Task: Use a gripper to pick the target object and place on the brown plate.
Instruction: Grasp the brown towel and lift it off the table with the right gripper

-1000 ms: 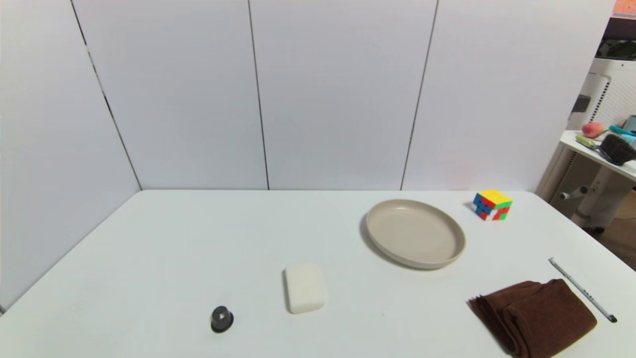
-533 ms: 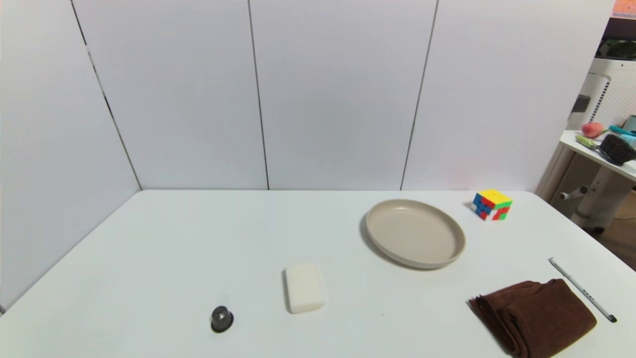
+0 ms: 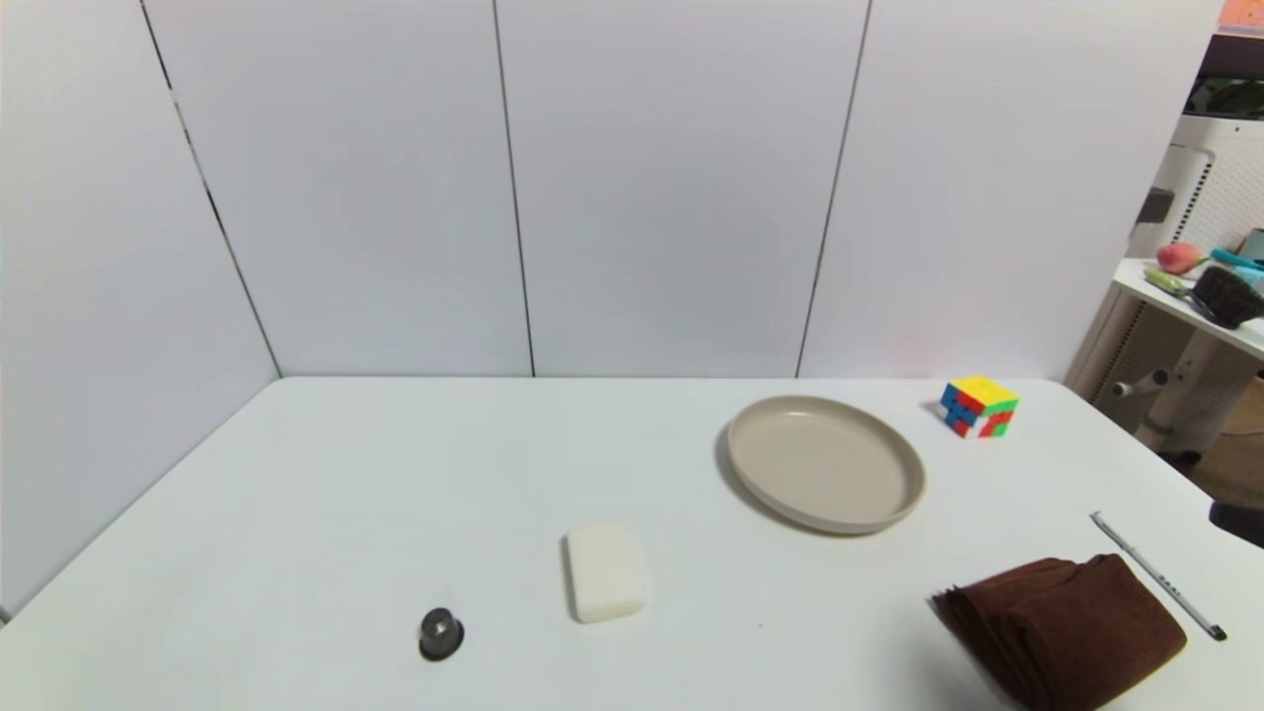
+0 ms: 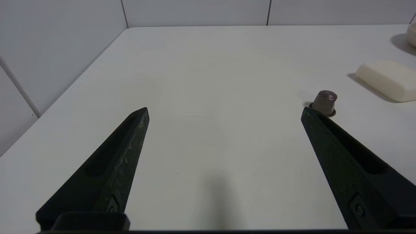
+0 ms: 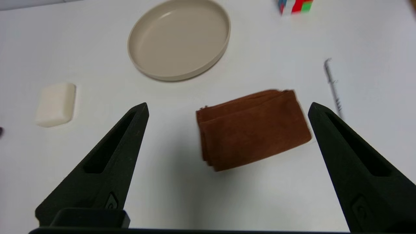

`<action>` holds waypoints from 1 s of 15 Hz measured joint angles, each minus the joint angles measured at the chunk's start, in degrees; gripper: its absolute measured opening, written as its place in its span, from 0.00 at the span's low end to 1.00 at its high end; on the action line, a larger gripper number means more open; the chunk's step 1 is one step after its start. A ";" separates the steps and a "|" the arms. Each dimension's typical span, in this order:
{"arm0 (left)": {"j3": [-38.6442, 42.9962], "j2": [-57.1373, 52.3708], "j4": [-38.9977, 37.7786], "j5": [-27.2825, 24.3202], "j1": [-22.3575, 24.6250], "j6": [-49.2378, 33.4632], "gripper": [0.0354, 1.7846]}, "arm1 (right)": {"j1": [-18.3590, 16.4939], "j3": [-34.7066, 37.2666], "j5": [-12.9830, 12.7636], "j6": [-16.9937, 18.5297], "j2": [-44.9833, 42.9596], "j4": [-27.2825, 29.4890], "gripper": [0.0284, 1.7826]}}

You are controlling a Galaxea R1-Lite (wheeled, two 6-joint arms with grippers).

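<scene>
Right gripper: fingers spread wide, holding and touching nothing, raised over the table.
Towel: one, folded, lying flat on the table below the gap between those fingers.
Brown plate: one, beyond the towel, apart from it.
Left gripper: fingers wide apart, holding nothing.
Others: one white block, one cube, one pen, one capsule.

Right gripper with black fingers spread wide above the white table, folded brown towel between them — beige plate beyond, white block, pen, puzzle cube at the far edge.
</scene>
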 joint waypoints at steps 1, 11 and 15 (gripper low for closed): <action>0.00 0.00 -0.02 0.00 0.00 0.00 0.94 | 1.02 -4.99 -0.59 4.44 4.30 4.44 0.95; 0.00 0.00 0.00 0.00 0.00 0.02 0.94 | 10.09 -22.58 -12.62 52.21 39.23 28.61 0.95; 0.00 0.00 0.00 0.02 0.00 -0.02 0.94 | 8.48 -18.31 -12.14 51.66 42.90 28.26 0.95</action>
